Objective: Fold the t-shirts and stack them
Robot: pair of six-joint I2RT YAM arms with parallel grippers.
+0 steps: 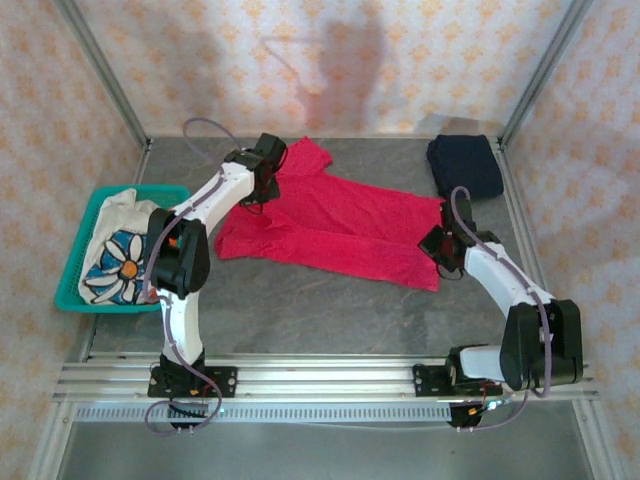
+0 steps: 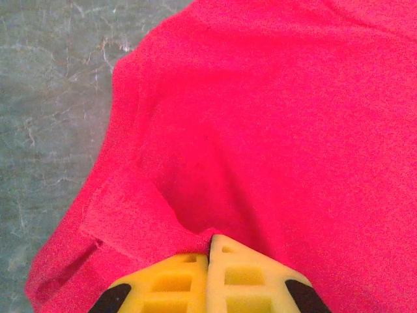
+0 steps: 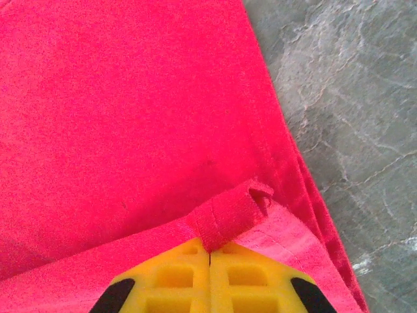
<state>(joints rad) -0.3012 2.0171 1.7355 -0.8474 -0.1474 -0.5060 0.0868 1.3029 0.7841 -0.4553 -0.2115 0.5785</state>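
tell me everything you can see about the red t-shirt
The red t-shirt is bright red soft cloth, spread mostly flat but skewed across the middle of the grey table, with wrinkles and a layered, stitched hem at its right edge. The left claw pinches a fold near its far left end; the right claw pinches a bunched bit of hem at its right end.

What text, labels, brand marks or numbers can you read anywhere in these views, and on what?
None readable in any view.
The red t-shirt is plain cloth.
The folded navy t-shirt shows no print.
The white t-shirt in the teal basket carries only a flower picture, no letters.
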